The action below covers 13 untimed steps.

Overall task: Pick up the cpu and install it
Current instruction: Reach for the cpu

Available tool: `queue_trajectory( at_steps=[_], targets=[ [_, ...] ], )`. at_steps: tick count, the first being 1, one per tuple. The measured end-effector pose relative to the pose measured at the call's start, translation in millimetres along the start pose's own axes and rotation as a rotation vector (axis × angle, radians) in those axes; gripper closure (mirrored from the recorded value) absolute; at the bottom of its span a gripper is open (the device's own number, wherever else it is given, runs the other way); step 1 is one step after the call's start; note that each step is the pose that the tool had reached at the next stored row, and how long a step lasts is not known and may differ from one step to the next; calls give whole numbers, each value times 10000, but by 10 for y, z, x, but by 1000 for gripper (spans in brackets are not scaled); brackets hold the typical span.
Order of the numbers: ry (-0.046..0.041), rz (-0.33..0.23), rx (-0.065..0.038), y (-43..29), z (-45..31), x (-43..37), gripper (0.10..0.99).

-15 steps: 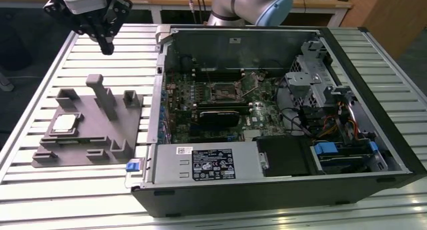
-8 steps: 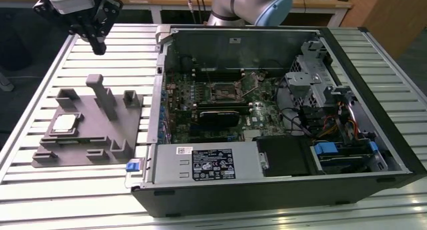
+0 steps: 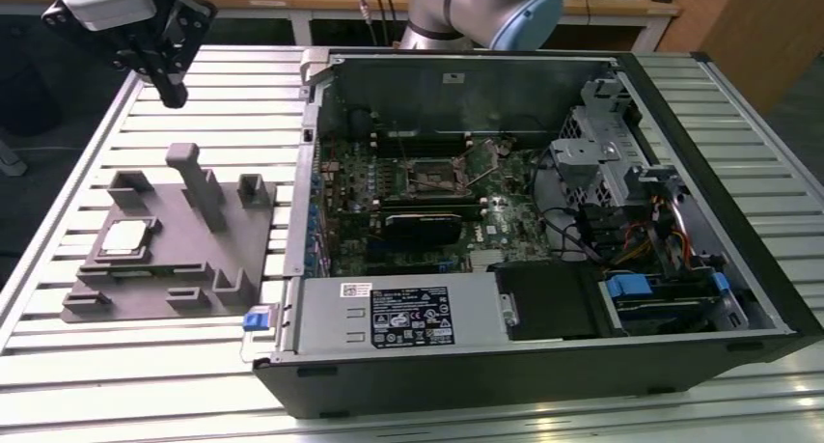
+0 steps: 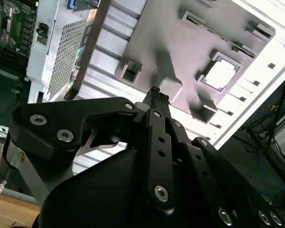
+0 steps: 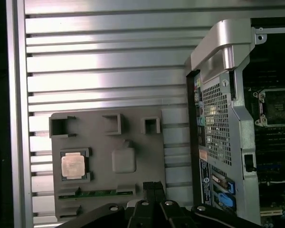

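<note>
The cpu (image 3: 125, 236) is a small silvery square chip lying flat in a recess of a grey holder plate (image 3: 180, 269) on the slatted table, at the exterior view's left. Both wrist views show the cpu (image 4: 221, 73) (image 5: 73, 166) from above in its recess. My gripper (image 3: 169, 94) hangs high over the table behind the holder plate, well apart from the chip. Its black fingers are pressed together with nothing between them, as both wrist views (image 4: 156, 93) (image 5: 154, 186) show. The open motherboard socket (image 3: 431, 173) (image 5: 277, 107) lies inside the computer case.
An open computer case (image 3: 721, 105) lies to the exterior view's right of the holder, with a power-supply box (image 3: 399, 313) along its near side and drive cages and cables at its right. Upright grey posts (image 3: 193, 178) rise from the holder plate. A wooden bench stands behind.
</note>
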<state>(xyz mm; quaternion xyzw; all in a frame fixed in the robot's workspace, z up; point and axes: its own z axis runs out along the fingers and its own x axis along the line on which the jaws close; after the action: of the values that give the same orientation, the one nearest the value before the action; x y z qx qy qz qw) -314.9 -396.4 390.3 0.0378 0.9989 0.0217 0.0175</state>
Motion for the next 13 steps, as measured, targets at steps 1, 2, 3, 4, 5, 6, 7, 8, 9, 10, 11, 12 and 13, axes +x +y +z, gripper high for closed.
queue_trajectory(
  at_steps=[1,2,3,4,5,6,7,8,9,10,11,12,13],
  targets=[
    [0,0,0,-2,6,18,980],
    [-1,0,0,-3,13,35,980],
    [0,0,0,-5,19,51,980],
    [0,0,1,-6,26,66,980],
    [-1,0,0,-8,35,81,980],
    [-2,0,-1,-9,47,97,980],
    [-3,-1,-2,-11,58,112,980],
    [-1,-1,0,-13,69,127,980],
    [-1,0,0,-15,84,142,980],
    [0,0,0,-16,99,158,980],
    [-1,-1,0,-18,116,174,980],
    [0,0,0,-20,133,192,980],
    [0,0,1,-22,147,210,980]
  ],
)
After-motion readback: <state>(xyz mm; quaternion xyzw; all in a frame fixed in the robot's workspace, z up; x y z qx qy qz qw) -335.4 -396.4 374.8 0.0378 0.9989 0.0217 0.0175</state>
